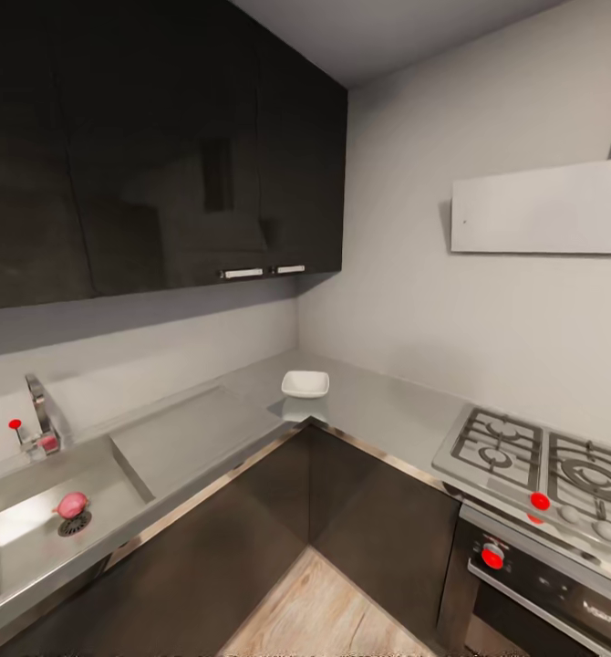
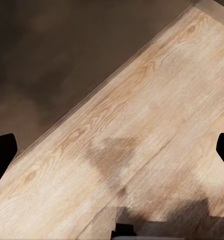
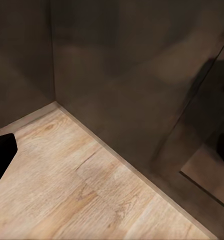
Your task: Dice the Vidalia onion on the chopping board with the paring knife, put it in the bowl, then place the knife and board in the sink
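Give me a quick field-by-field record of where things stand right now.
onion: Vidalia onion in the sink, beside the drain
bowl: white bowl on the countertop, at the corner, empty as far as visible
tap: chrome tap behind the basin
stove: gas stove on the right
left pincer: open, nothing held, over wooden floor
right pincer: both fingers visible near dark cabinets; open
progress: onion not yet picked up
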Robot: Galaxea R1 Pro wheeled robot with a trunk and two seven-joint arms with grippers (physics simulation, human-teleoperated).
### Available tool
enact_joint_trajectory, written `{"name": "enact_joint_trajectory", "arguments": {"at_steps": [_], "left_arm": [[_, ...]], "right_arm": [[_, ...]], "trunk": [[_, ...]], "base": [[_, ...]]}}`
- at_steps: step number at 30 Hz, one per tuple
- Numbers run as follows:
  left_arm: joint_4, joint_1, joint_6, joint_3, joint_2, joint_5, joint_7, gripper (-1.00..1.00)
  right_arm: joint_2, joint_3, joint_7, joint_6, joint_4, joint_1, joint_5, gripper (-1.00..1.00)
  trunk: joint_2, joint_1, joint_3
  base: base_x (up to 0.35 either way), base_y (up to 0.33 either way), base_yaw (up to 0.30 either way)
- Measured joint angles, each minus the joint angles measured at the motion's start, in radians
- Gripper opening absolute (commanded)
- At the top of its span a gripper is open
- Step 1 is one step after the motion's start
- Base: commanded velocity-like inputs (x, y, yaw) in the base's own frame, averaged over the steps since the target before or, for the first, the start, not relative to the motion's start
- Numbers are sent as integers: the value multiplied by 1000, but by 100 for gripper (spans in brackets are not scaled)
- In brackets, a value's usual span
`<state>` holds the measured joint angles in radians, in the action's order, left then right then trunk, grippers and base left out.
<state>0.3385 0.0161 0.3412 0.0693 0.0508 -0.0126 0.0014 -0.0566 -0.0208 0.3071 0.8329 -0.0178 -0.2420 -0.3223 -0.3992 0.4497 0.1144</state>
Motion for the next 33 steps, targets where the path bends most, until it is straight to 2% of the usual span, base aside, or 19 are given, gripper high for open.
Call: {"name": "enact_joint_trajectory", "arguments": {"at_steps": [3,6,8,9,10,13,14,18,23,28,30,33], "left_arm": [[-2,0,-4,-1,-9,1,0,100],[28,0,-13,-1,-46,3,5,100],[81,1,-46,-5,-74,5,24,100],[119,1,-85,-5,-88,7,39,100],[223,2,-209,-6,-109,9,65,100],[454,1,-439,-25,-125,10,81,100],[522,1,-492,-40,-127,10,83,100],[720,1,-633,-96,-130,11,82,100],[987,1,-850,-137,-131,10,78,100],[1159,3,-971,-164,-133,11,77,100],[1197,27,-1007,-169,-151,10,76,100],[1208,68,-1039,-173,-170,11,76,100]], "right_arm": [[0,0,0,0,0,0,0,100],[0,0,0,0,0,0,0,100],[0,0,0,0,0,0,0,100],[0,0,0,0,0,0,0,100],[0,0,0,0,0,0,0,100],[0,0,0,-1,0,0,0,100],[0,0,0,-1,0,0,0,100],[0,0,1,-2,0,0,0,100],[0,0,1,-2,0,0,0,100],[0,0,2,-2,0,0,0,100],[0,0,2,-3,0,0,0,100],[0,0,2,-10,0,0,0,100]], "trunk": [[0,0,-3],[0,0,-3],[0,0,-3],[0,0,-3],[0,0,-3],[0,0,-3],[0,0,-3],[0,0,-3],[0,0,-3],[0,0,-3],[0,0,-3],[0,0,-3]], "base": [[0,0,0],[0,0,0],[0,0,0],[0,0,0],[0,0,0],[0,0,0],[0,0,0],[0,0,0],[0,0,0],[0,0,0],[0,0,0],[0,0,0]]}}
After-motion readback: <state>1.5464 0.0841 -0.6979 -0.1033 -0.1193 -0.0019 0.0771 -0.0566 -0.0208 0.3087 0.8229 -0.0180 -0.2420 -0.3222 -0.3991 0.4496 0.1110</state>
